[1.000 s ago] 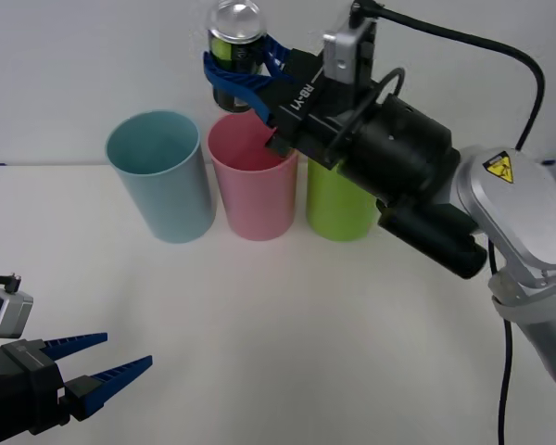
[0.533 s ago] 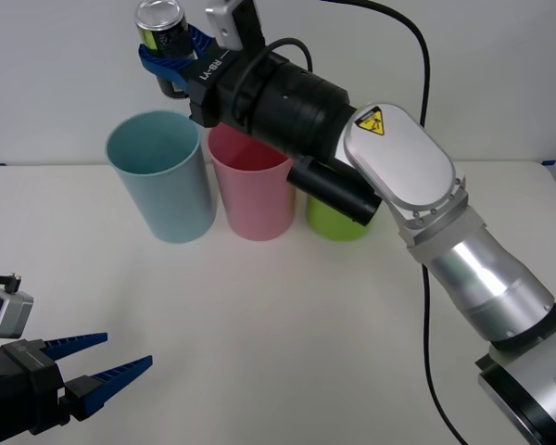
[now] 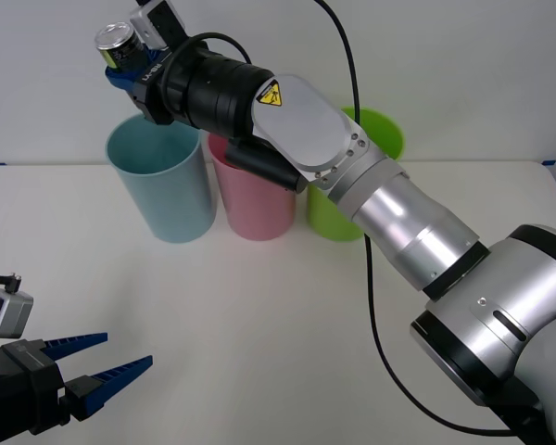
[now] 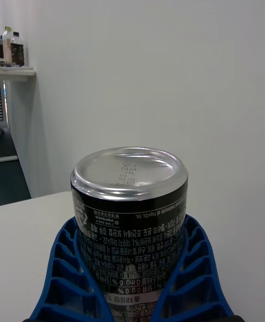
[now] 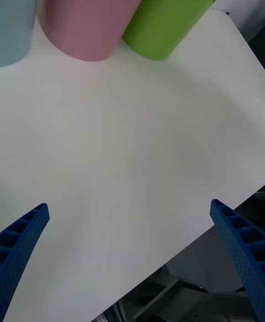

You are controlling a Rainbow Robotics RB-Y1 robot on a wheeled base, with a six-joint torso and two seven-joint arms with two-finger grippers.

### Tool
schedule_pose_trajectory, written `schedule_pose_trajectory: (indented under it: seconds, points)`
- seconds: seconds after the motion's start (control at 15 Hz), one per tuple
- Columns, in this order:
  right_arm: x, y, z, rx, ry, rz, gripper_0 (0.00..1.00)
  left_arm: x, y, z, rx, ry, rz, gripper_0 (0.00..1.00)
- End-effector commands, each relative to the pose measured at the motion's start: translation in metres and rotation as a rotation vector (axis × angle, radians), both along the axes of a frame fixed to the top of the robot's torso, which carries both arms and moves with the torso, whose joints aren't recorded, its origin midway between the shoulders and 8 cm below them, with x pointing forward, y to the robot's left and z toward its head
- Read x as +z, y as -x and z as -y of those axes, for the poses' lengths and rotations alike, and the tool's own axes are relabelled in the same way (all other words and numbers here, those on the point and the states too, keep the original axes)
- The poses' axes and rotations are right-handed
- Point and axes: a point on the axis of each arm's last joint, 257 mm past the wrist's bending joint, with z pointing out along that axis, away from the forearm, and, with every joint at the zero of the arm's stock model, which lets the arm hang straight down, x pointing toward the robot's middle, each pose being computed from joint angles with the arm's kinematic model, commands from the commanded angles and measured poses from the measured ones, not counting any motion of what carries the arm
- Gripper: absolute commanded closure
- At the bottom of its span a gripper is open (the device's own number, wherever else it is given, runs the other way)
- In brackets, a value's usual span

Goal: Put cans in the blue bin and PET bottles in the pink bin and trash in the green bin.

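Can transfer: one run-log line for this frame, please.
right tool: shut on can, above blue bin | left tool: open, idle near table edge

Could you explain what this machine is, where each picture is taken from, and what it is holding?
This is a two-armed robot on a wheeled base. The front view looks down from above its arms onto a white table with three tall bins: the blue bin, the pink bin and the green bin. The other two pictures come from cameras on its wrists. The right gripper, reaching across above the blue bin, is shut on a small can. The left gripper rests open, low near the table's front edge, holding nothing.
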Motion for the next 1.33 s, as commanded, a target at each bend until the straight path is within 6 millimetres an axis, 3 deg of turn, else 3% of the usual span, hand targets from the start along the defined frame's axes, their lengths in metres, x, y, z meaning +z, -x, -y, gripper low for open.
schedule_pose_trajectory:
  seconds: [0.07,0.6,1.27,1.33]
  points:
    - [-0.016,-0.012,-0.012,-0.021,0.056,-0.038,1.0,0.0,0.0,0.0,0.0,0.0,0.0,0.0]
    - [-0.061,-0.018,-0.022,-0.068,0.12,-0.083,1.0,0.0,0.0,0.0,0.0,0.0,0.0,0.0]
    - [-0.062,-0.022,-0.02,-0.092,0.107,-0.081,0.98,0.0,0.0,0.0,0.0,0.0,0.0,0.0]
    - [-0.061,-0.022,-0.019,-0.095,0.11,-0.071,0.57,0.0,0.0,0.0,0.0,0.0,0.0,0.0]
